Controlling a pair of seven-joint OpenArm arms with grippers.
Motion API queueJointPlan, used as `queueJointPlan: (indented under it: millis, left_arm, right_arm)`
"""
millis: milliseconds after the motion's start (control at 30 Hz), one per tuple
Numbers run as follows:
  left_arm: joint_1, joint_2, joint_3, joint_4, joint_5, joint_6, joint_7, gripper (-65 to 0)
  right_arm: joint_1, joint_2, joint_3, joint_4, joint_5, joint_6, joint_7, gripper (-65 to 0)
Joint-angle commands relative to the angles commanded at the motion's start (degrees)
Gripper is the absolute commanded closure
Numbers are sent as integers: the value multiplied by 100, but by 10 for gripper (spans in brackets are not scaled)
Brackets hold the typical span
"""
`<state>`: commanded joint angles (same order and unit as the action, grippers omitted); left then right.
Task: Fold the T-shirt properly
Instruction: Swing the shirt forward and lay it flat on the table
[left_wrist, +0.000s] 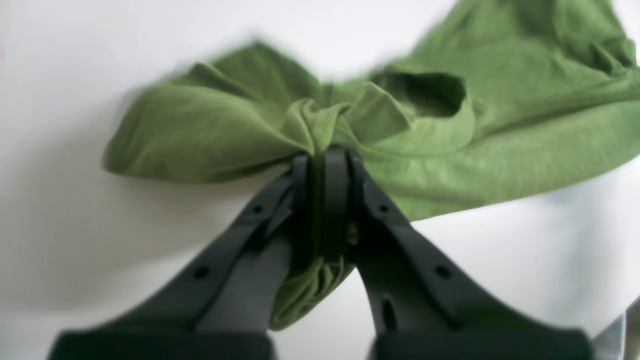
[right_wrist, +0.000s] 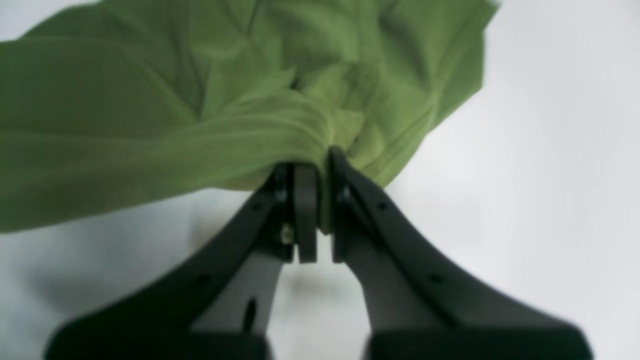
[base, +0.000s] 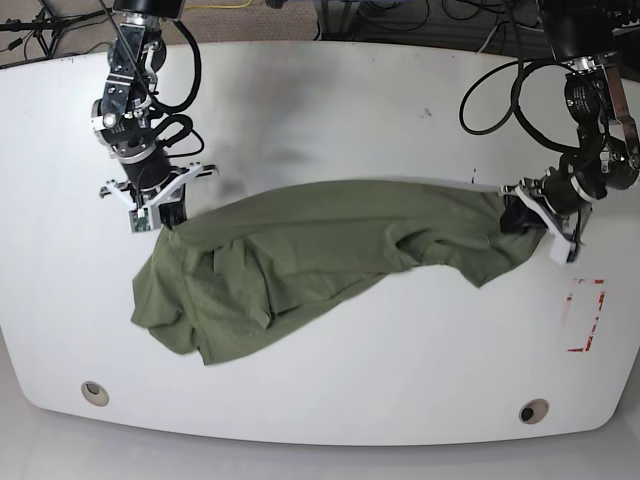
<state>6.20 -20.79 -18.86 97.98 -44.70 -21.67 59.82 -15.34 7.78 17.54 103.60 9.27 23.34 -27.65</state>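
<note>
Green shirt (base: 320, 250) stretched across white tabletop (base: 400, 380), left hand (left_wrist: 322, 155) pinching bunched cloth at 3 o'clock, right hand (right_wrist: 317, 167) pinching cloth at 9 o'clock

Robot lab, white table (base: 330, 90), cables (base: 400, 25) behind, red tape on tabletop

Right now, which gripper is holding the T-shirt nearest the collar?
The left gripper: its view shows the T-shirt's collar opening right beside its pinch. No collar shows by the right gripper.

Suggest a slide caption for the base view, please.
Both grippers, left and right, hold the T-shirt stretched across the table.
</note>
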Motion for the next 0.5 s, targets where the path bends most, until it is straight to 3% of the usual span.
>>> queueJointPlan:
  millis: [500]
  left_arm:
    - [738,-123,-114,-35,18,0,0,0]
  right_arm:
    - [-888,-9,0,0,9,0,-9,-29]
